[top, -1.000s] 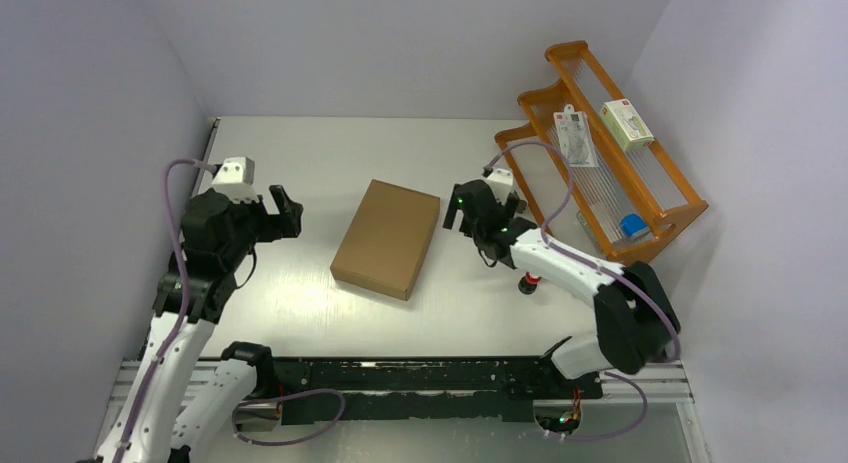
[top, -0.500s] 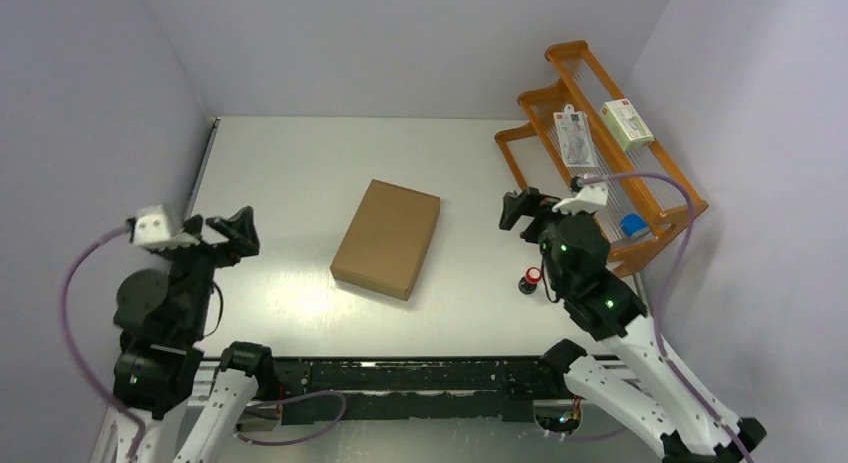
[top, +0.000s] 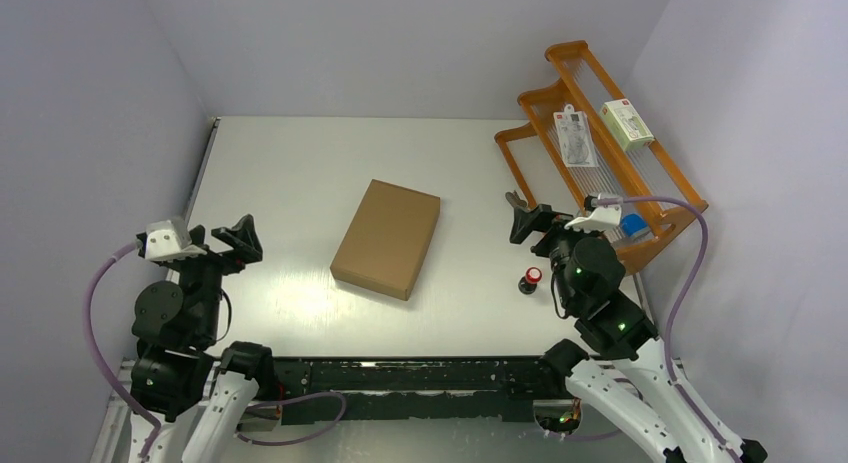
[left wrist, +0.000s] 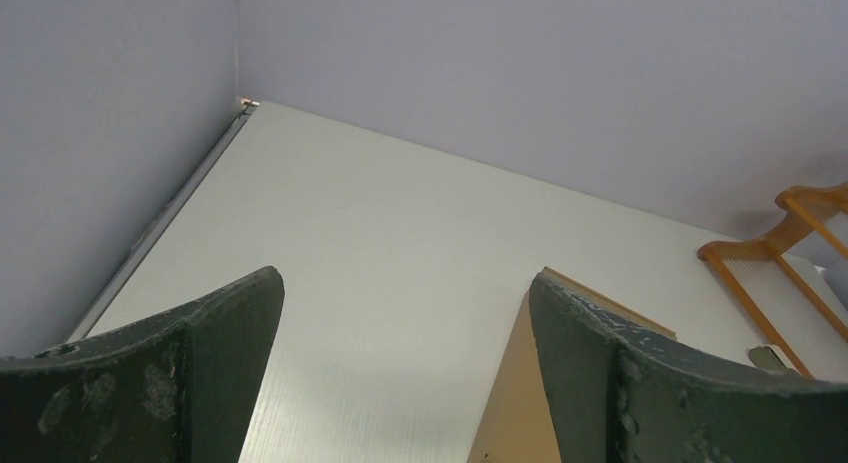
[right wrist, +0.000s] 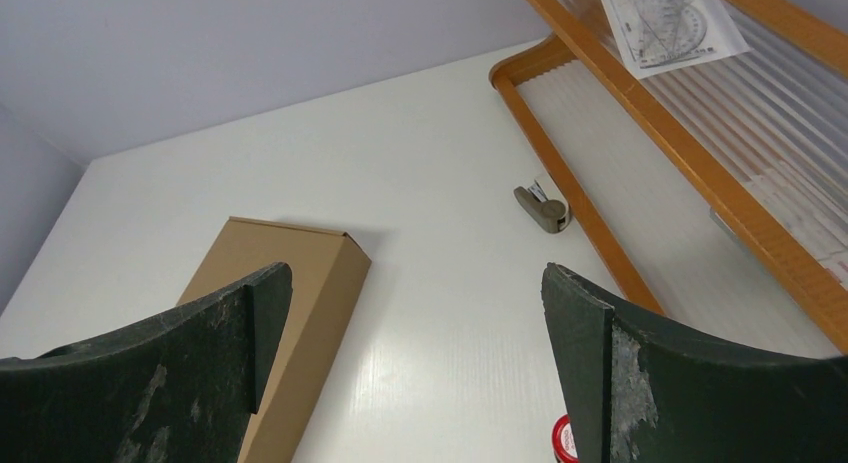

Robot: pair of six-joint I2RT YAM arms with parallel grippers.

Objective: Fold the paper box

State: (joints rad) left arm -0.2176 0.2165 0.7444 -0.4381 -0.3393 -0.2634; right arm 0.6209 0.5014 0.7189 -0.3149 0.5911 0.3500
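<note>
1. On the white tabletop (top: 300, 163), the biggest thing here, all the other things sit. Pale grey walls (top: 400, 43) stand at its back and at both sides.
2. An orange wooden rack (top: 570, 53) stands along the right side of the tabletop. Its shelves go up like steps.
3. Two white and black arms rise from the near edge. The left arm (top: 180, 323) is at the left corner and the right arm (top: 600, 303) is at the right. Each one has a purple cable looping out from it.
4. The paper box (top: 387, 237) is plain brown and shut. It lies flat near the middle of the tabletop, turned a bit slantwise. It is between the two arms and touches neither one.
5. The left gripper (left wrist: 402, 283) is up in the air with its two dark fingers wide apart and nothing between them. The paper box is off to its right.
6. The right gripper (right wrist: 417, 273) is also up in the air, with its fingers wide apart and nothing between them. The paper box is off to its left.
7. A clear packet (top: 575, 138) with drawing tools lies on the rack.
8. A white and green carton (top: 627, 123) sits just to the right of the packet.
9. A small blue thing (top: 631, 224) sits low on the rack, too small to make out.
10. A little thing with a red top (top: 531, 279) stands on the tabletop, near the right arm and well apart from the paper box.
11. A small grey stapler (right wrist: 541, 207) lies just beside the foot of the rack.
</note>
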